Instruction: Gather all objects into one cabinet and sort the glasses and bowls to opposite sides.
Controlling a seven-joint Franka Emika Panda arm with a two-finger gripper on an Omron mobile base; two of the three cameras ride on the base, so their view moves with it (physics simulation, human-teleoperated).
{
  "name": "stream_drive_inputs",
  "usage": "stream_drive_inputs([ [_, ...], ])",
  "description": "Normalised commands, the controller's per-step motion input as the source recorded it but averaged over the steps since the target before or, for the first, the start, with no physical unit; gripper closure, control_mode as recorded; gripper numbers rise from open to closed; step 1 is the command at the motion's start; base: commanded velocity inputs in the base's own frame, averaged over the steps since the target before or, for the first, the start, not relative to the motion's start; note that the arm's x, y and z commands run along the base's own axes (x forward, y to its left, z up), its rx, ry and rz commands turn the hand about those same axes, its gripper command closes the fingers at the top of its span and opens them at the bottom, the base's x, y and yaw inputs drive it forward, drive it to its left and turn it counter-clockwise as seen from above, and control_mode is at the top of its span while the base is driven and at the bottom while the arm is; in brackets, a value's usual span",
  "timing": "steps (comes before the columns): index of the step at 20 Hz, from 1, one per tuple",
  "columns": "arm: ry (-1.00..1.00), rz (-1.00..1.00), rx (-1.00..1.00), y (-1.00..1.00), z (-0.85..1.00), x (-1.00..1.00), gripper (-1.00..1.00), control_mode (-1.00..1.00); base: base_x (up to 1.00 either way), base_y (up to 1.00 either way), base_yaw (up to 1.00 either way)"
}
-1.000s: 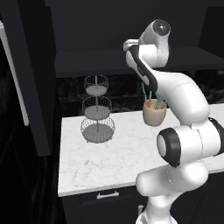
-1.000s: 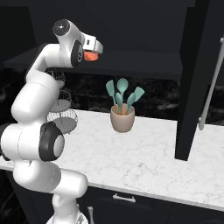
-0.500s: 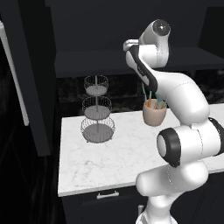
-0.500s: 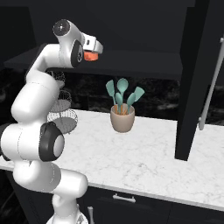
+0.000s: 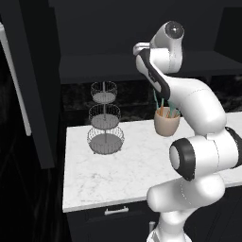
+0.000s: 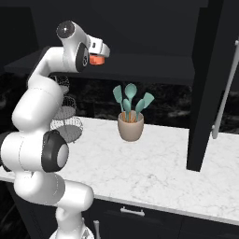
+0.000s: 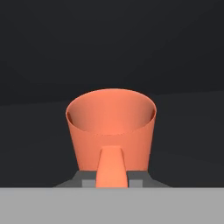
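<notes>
An orange-red mug (image 7: 111, 127) with a handle stands upright on the dark shelf of the open black wall cabinet (image 5: 94, 66), its handle pointing toward the hand camera. My gripper (image 7: 111, 181) is shut on that handle, which sits between the two fingertips. From the right base view the mug (image 6: 96, 59) shows just under the hand, with my gripper (image 6: 99, 54) reaching in at shelf height. In the left base view the hand (image 5: 142, 48) hides the mug. The cabinet door (image 6: 210, 84) stands open, showing its long silver bar handle (image 6: 226, 93). No bowl is visible.
A beige pot of teal utensils (image 6: 130, 128) stands on the white marble counter (image 6: 154, 163) below the shelf. A three-tier wire basket stand (image 5: 105, 125) is on the counter's left part. The other open door (image 5: 14, 80) hangs at the far left.
The jaws have closed onto the mug's handle. The arm and the mug have stayed where they were.
</notes>
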Motion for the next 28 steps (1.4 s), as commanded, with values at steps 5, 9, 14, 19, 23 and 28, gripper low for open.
stream_drive_inputs([
  [5,0.0,0.0,0.0,0.0,0.0,0.0,1.0,-1.0,0.0,0.0,0.0],
  [9,0.0,0.0,0.0,0.0,0.0,0.0,1.0,-1.0,0.0,0.0,0.0],
  [14,0.0,0.0,0.0,0.0,0.0,0.0,1.0,-1.0,0.0,0.0,0.0],
  [19,0.0,0.0,0.0,0.0,0.0,0.0,1.0,-1.0,0.0,0.0,0.0],
  [23,-0.02,0.0,0.0,0.0,0.09,-0.21,1.0,-1.0,0.0,0.0,0.0],
  [28,-0.15,0.0,0.0,0.0,0.18,-0.5,1.0,-1.0,0.0,0.0,0.0],
])
